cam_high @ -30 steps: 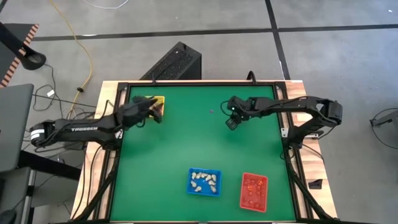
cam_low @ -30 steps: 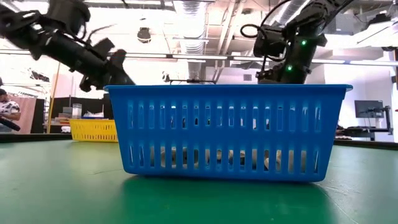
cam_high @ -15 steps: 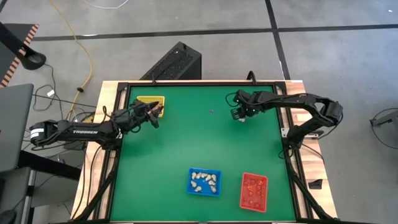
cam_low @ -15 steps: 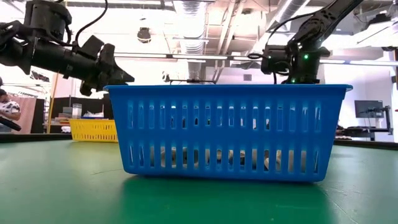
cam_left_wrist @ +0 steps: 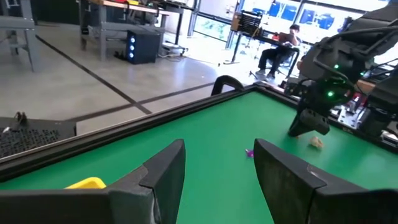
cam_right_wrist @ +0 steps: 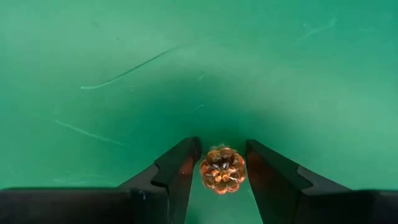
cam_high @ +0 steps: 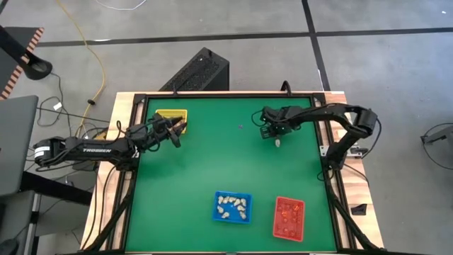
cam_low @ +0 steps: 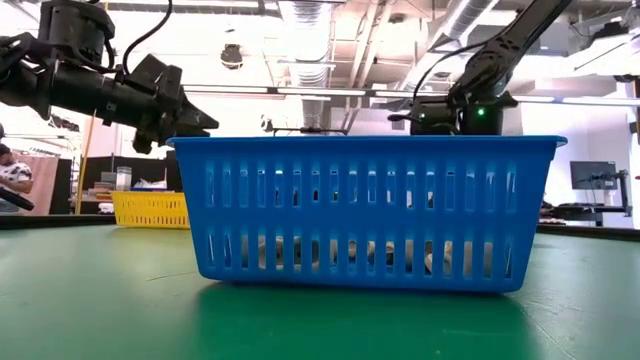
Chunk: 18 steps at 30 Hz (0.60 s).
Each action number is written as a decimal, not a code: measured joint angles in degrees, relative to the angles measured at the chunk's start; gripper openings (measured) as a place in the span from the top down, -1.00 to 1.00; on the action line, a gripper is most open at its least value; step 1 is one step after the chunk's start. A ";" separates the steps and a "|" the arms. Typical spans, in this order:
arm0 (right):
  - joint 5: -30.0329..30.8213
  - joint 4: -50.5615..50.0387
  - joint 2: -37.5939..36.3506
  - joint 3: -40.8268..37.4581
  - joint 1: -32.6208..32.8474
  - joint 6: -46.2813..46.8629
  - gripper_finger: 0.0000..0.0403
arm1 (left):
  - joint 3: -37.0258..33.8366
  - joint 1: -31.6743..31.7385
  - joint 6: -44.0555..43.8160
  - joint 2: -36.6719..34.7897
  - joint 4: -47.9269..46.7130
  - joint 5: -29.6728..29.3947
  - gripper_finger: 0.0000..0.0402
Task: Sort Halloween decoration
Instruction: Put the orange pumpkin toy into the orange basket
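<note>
High view: the blue tray [cam_high: 232,207] at about 6 o'clock on the green table [cam_high: 212,163] holds a cluster of whitish trinkets [cam_high: 233,205], and the red tray [cam_high: 289,217] just to its right at 5 o'clock holds orange-red ones. The yellow tray [cam_high: 172,117] sits at 10 o'clock, its contents hidden from here. The left gripper [cam_high: 172,132] hovers beside the yellow tray; the right gripper [cam_high: 270,132] is low over the table at 1 o'clock, with a small pale trinket [cam_high: 278,142] close by and a tiny purple trinket [cam_high: 241,127] loose toward 12 o'clock.

Low view: the blue tray fills the middle, the yellow tray stands behind it at 9 o'clock, and both arms hang above.

Left wrist view: the left gripper's fingers [cam_left_wrist: 163,174] stand apart and empty.

Right wrist view: an orange trinket [cam_right_wrist: 222,169] lies between the right gripper's parted fingers [cam_right_wrist: 179,171], not yet clamped.

Judging from this, sorting is mostly done; at least three loose pieces remain at the far end
</note>
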 joint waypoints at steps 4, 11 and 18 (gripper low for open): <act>0.81 -0.01 0.46 -0.11 1.69 0.03 0.12 | 0.00 -0.04 -0.07 0.01 -0.02 0.41 0.11; 1.10 -1.62 0.53 -0.13 3.98 1.86 0.12 | 0.02 -0.04 -0.10 0.00 -0.04 0.40 0.11; 0.90 -2.65 0.30 -0.15 4.58 2.00 0.12 | 0.04 -0.02 -0.16 0.01 -0.07 0.39 0.11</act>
